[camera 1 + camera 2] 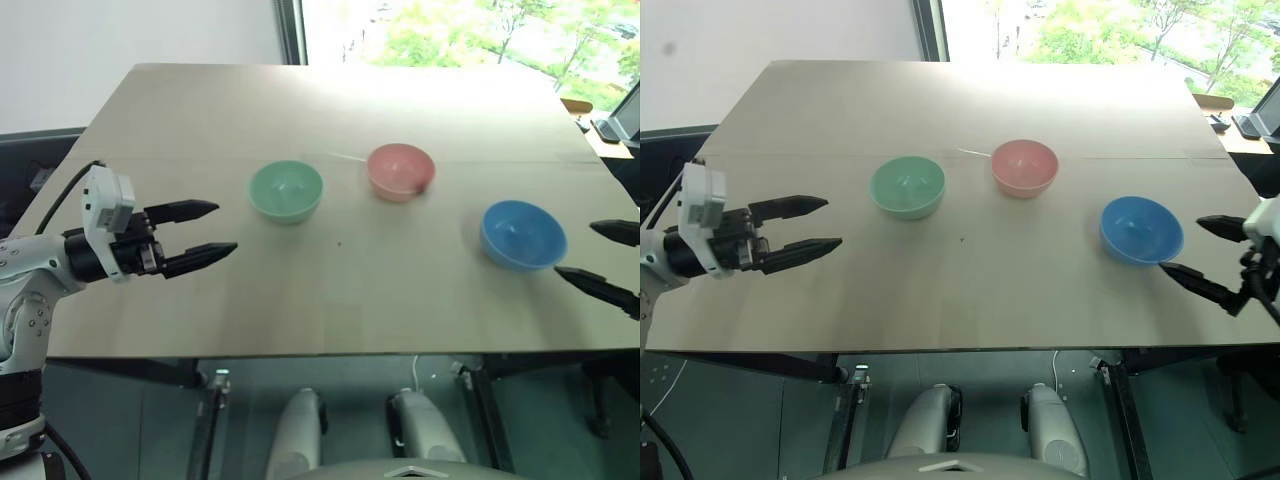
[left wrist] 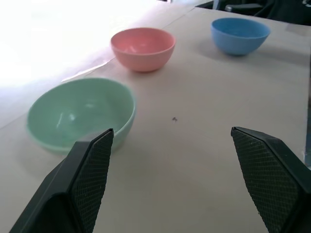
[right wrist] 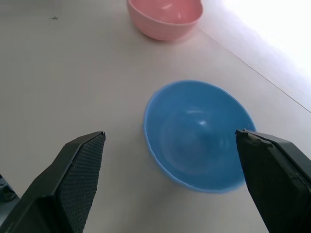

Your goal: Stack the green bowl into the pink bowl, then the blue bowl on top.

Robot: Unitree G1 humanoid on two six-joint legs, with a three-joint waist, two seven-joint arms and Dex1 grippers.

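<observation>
Three bowls sit apart, nothing stacked: green bowl (image 1: 286, 190) left of the pink bowl (image 1: 400, 171), blue bowl (image 1: 523, 234) to its right. My left gripper (image 1: 205, 231) faces green, right gripper (image 1: 1192, 249) beside blue, both spread wide and empty, ready to grasp.

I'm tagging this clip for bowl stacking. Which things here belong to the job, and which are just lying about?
Belongs to the job:
green bowl
pink bowl
blue bowl
left gripper, open
right gripper, open

Just lying about:
table, which carries the bowls
small dark speck
</observation>
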